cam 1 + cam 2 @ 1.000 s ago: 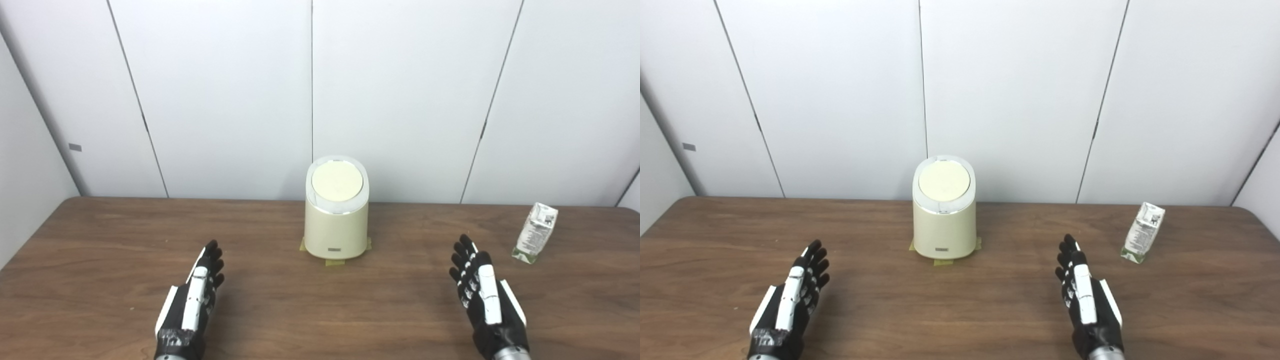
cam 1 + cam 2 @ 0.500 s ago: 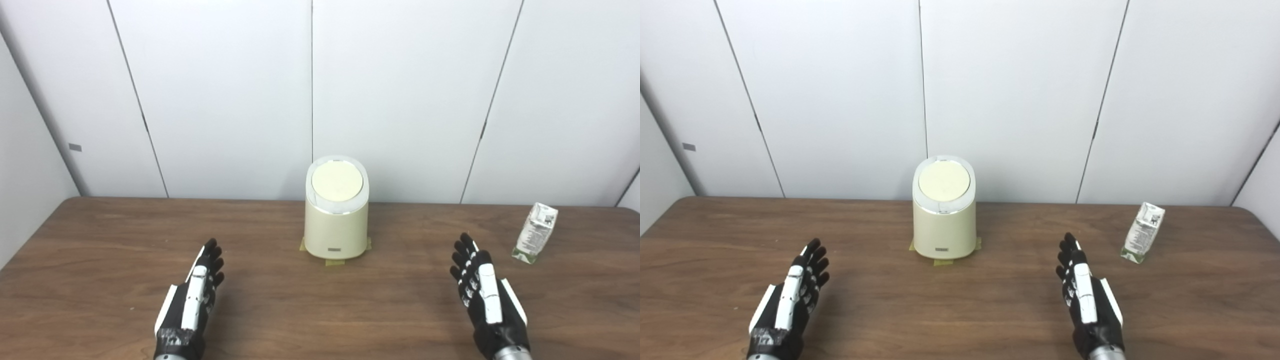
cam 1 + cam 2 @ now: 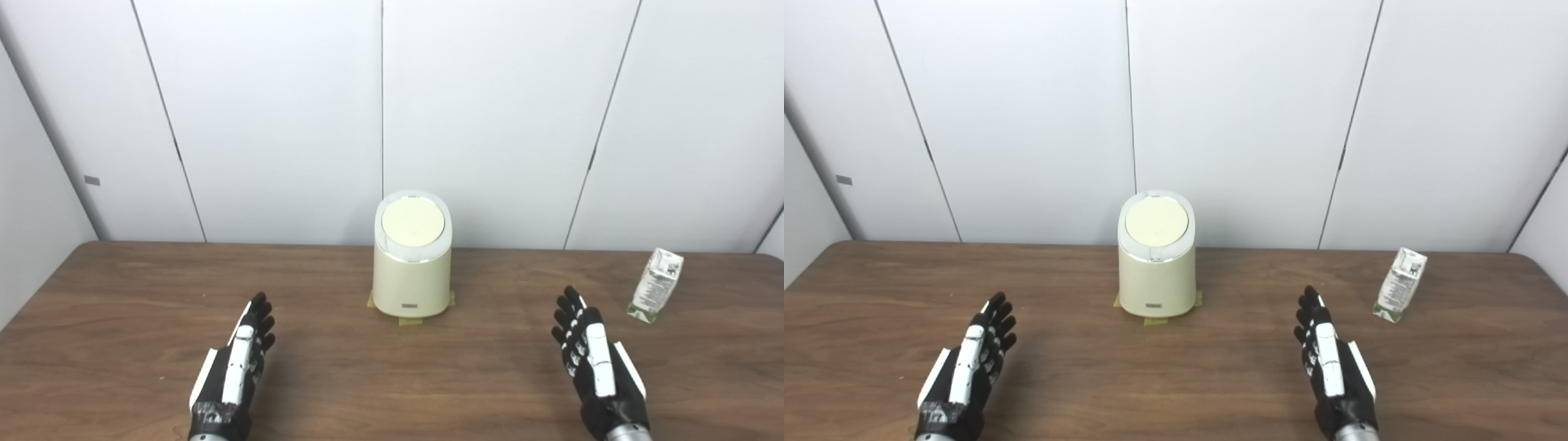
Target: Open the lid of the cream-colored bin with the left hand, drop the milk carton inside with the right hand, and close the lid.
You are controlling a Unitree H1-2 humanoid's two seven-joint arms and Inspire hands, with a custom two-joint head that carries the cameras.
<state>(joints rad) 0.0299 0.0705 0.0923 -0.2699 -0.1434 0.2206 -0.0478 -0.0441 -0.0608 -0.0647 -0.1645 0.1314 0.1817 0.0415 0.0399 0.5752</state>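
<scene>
The cream-colored bin (image 3: 411, 278) stands at the middle back of the brown table (image 3: 122, 288), its round lid (image 3: 413, 222) lying flat and closed. A small milk carton (image 3: 656, 285) stands upright at the far right. My left hand (image 3: 236, 364) hovers near the front left, open, fingers stretched out and holding nothing. My right hand (image 3: 591, 361) hovers at the front right, open too, a short way in front and left of the carton. Both hands are well apart from the bin.
Yellow tape tabs (image 3: 409, 320) mark the bin's base. White wall panels (image 3: 275, 122) rise right behind the table's back edge. The table's right corner (image 3: 1528, 260) is rounded, just beyond the carton.
</scene>
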